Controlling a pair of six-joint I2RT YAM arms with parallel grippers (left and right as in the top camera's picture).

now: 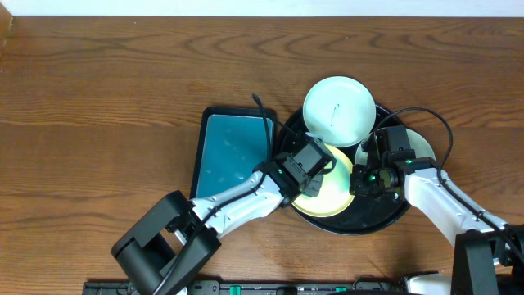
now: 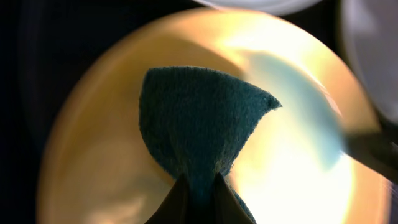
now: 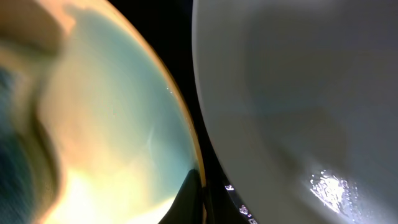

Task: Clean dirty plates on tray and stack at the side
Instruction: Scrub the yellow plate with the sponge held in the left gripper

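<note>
Yellow plate (image 2: 305,180) directly beneath left end effector (image 2: 200,190), jaws clamped on teal cloth (image 2: 199,118)

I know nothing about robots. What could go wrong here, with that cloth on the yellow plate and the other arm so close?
1. The left gripper pinches only a narrow fold of the cloth, which might slip out while it rubs the yellow plate.
2. The right gripper sits shut at that plate's rim, close to a white plate. A push could knock the plates together on the tray.
3. Both arms crowd one plate and might bump.
</note>
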